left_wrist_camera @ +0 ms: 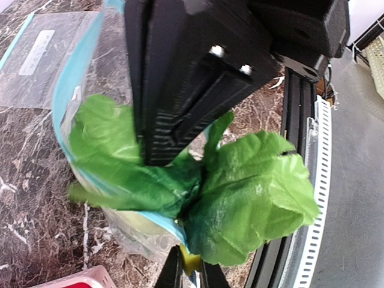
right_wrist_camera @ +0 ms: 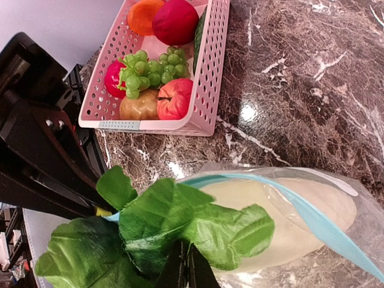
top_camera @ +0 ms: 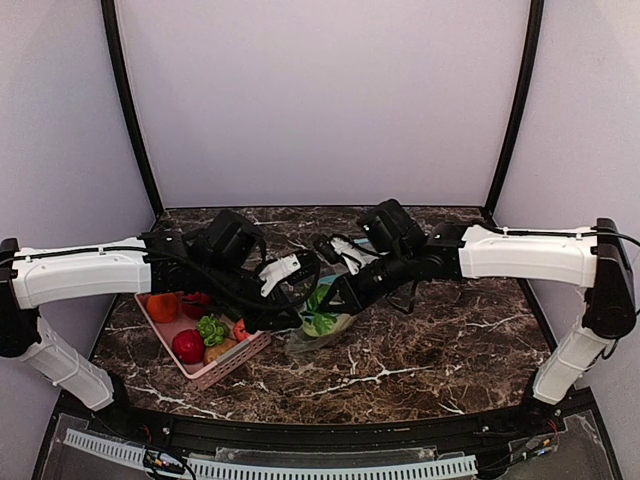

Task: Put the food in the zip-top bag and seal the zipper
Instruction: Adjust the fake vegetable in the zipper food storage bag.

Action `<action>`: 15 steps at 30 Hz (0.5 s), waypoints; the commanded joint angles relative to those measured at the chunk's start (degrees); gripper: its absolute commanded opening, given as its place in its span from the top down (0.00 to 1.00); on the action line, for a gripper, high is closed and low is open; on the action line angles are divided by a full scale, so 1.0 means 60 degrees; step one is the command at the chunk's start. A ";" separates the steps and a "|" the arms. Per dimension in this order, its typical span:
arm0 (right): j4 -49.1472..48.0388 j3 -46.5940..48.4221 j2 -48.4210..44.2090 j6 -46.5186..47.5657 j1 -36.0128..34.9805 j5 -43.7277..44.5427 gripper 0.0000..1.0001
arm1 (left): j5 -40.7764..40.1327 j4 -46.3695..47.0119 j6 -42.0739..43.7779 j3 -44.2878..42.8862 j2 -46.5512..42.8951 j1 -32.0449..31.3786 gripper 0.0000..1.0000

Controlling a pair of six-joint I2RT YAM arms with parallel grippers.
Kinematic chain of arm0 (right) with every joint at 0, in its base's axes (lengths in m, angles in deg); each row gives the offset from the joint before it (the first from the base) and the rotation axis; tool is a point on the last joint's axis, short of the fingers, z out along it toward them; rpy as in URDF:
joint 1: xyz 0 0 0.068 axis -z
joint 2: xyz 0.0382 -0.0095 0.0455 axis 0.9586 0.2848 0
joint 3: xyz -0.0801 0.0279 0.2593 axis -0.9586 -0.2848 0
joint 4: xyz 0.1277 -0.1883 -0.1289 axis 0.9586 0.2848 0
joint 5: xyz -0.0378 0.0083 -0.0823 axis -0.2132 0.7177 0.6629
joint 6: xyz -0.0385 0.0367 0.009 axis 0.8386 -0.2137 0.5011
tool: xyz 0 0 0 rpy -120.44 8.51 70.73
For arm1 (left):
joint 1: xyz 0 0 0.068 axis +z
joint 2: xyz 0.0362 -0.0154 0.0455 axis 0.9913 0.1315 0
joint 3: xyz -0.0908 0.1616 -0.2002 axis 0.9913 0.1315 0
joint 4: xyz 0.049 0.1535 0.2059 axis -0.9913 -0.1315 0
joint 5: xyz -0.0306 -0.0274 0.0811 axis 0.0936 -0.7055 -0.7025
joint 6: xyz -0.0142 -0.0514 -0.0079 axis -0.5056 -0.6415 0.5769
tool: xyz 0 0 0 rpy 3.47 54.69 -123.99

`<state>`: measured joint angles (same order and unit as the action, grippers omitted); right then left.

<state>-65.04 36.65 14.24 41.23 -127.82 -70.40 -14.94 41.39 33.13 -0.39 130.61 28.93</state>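
Right gripper (right_wrist_camera: pixel 185 259) is pressed together on the green leaves of the lettuce (right_wrist_camera: pixel 180 228); the left gripper (left_wrist_camera: pixel 189 265) is closed too, clamped, as I judge, on the mouth edge of the zip-top bag (right_wrist_camera: pixel 360 237), just beside the zipper (right_wrist_camera: pixel 312 219); both meet close together at the mouth. A pale cabbage-like piece (right_wrist_camera: pixel 288 210) lies inside the bag; the leaves stand out of the opening. The bag's long axis runs from the mouth away from the right gripper; I think the next push must follow this line, deeper; the right gripper is nearer for it, while the left gripper only holds the edge; the zipper is not yet sealed.
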 commanded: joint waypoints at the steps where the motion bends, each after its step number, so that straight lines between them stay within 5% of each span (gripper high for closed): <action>1: 0.0225 -0.0338 0.0064 0.0028 0.0038 0.0065 0.97 | -0.0697 -0.0125 0.0048 0.0093 -0.0330 0.0028 0.99; 15: -0.0737 -0.0100 0.0959 -0.0636 0.0009 0.0467 1.00 | -0.0616 -0.0352 0.0158 0.0000 -0.0246 0.0029 0.95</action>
<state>-67.68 34.93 18.05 39.29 -127.82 -70.01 -17.89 40.95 33.17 -0.37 130.61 28.93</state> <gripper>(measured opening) 0.006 0.069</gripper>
